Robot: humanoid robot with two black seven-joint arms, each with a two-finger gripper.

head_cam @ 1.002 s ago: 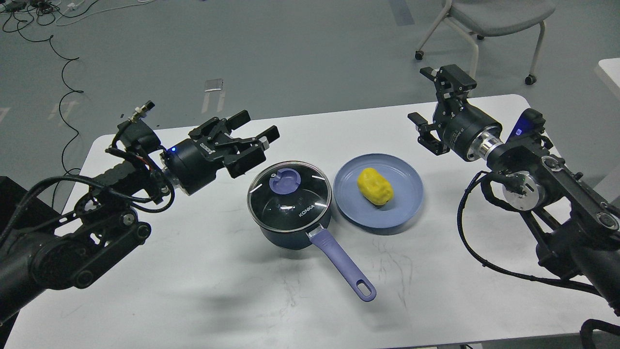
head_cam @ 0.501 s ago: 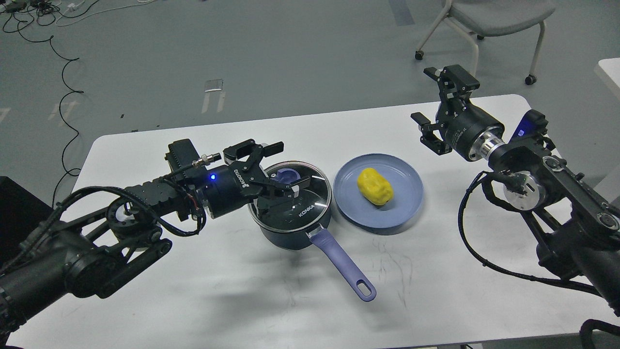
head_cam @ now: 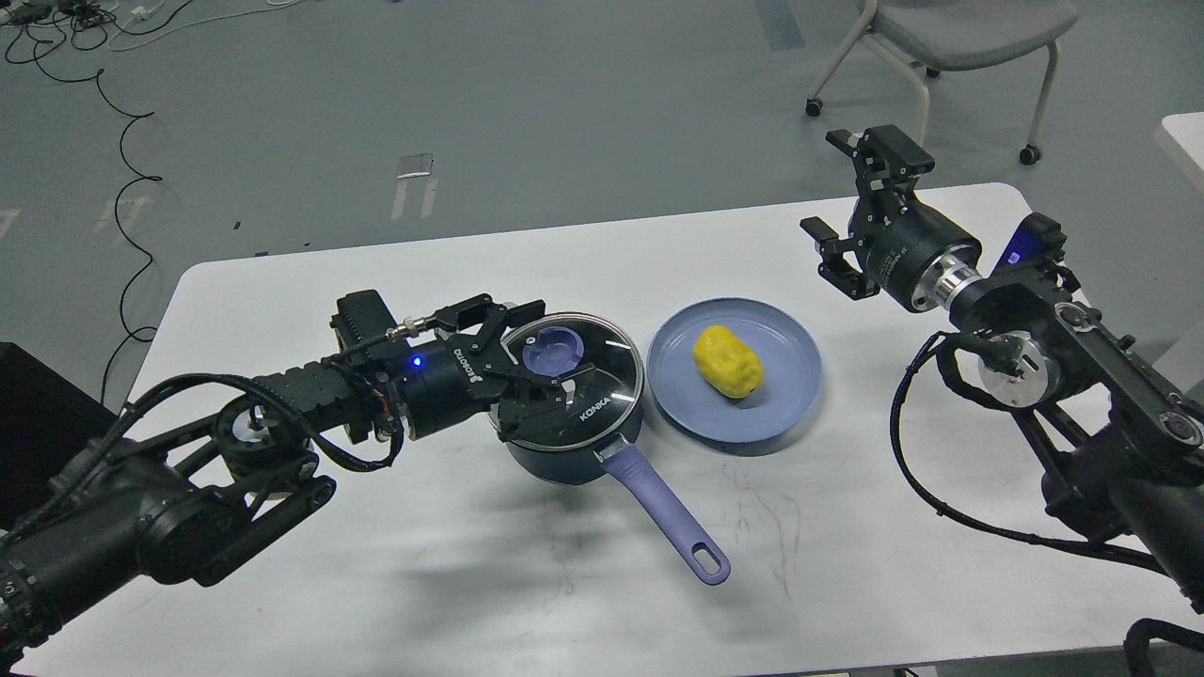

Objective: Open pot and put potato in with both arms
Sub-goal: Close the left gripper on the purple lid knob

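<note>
Left hand [head_cam: 546,355] astride lid [head_cam: 564,381] (KONKA)

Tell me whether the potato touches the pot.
Apart. The head view shows the potato lying on the blue plate, beside the pot.

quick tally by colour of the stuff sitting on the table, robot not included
Navy: 1, the pot, with its glass lid on
Blue: 1, the plate
Yellow: 1, the potato, lying on the plate
Total: 3
</note>
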